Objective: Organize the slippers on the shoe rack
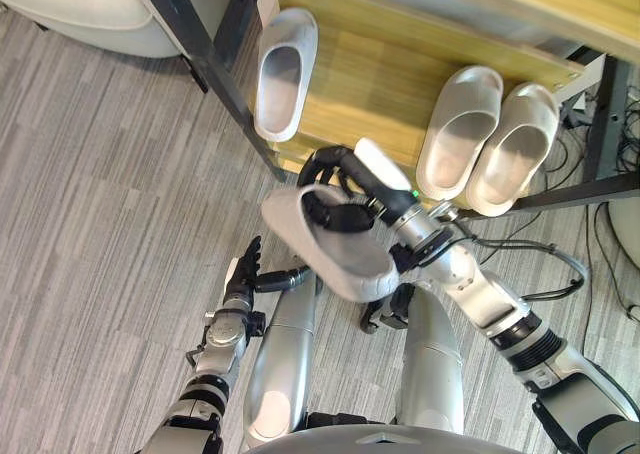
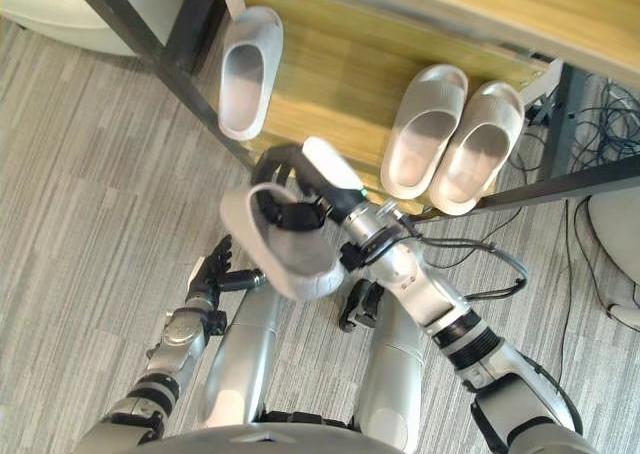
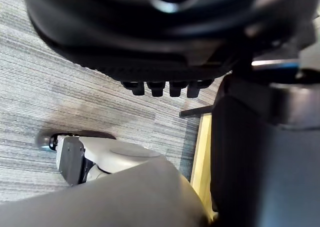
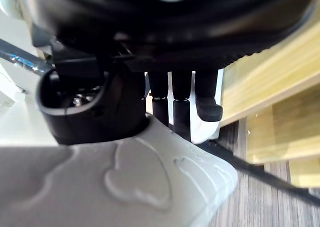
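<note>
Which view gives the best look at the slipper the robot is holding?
The left eye view: the whole held slipper shows there, gripped by the right hand in front of the shoe rack. The right eye view shows much the same. The right wrist view catches a close patch of its embossed surface.

Two robot arms in smooth silver-grey casing. The right arm is built of rounded metal segments joined by black ribbed collars, with a small green light at the wrist. The right hand is dark and carries a glossy white cover. The left arm is silver with black rings and ends in a dark left hand with a small white patch at its edge.
</note>
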You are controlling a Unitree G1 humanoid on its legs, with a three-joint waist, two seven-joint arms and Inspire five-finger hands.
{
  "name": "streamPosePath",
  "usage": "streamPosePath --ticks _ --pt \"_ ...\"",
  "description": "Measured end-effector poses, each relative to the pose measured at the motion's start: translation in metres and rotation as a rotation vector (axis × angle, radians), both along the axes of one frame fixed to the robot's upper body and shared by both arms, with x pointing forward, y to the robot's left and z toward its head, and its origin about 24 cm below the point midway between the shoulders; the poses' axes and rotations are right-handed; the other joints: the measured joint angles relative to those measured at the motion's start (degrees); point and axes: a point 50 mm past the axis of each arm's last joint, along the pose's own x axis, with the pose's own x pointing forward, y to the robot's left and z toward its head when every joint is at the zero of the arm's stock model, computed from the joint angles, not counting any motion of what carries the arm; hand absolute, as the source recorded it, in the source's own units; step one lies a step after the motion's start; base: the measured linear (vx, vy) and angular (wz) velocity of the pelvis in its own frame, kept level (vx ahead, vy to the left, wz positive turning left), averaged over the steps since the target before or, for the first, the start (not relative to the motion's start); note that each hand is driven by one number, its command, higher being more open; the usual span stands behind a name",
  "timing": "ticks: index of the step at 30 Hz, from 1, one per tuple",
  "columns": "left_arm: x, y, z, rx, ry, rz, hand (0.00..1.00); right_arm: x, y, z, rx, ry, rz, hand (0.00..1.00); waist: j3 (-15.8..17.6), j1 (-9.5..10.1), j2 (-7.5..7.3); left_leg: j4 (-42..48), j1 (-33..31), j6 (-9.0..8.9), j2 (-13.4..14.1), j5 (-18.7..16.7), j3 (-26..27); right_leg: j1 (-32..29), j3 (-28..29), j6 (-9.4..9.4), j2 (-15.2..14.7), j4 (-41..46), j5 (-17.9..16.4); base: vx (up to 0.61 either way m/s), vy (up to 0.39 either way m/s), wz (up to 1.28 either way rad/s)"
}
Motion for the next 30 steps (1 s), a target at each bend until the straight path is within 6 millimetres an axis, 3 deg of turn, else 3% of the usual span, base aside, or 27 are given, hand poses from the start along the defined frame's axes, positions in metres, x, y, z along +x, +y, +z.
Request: streamPosePath --ticks 13,20,30 --pt "0.006 -0.001 0.011 -0.054 -0.068 0.077 1.00 0.005 -0.024 0.039 0.146 -0.268 -0.274 0.00 0.60 0.11 -1.00 2.61 -4.82 -1.21 0.30 -0.69 -1.24 -4.65 -1.07 -0.91 -0.22 3.80 -2.12 0.01 -0.004 0.01" --pt "0.007 -0.003 0.013 -0.053 -0.076 0.092 1.00 0.010 -0.018 0.059 0.152 -0.415 -0.383 0.00 0.69 0.21 -1.17 2.71 -5.27 -1.57 0.19 -0.79 -1.64 -4.86 -1.76 -0.91 -0.73 4.37 -2.87 0.02 -0.004 0.04" --pt "0.010 -0.009 0.018 -0.062 -0.107 0.110 1.00 0.052 -0.015 0.072 0.118 -0.384 -0.532 0.00 0.71 1.42 -1.26 3.02 -7.61 -2.04 -0.44 -0.59 -2.87 -5.74 -4.48 -1.26 -2.34 5.17 -3.69 0.03 0.006 0.08"
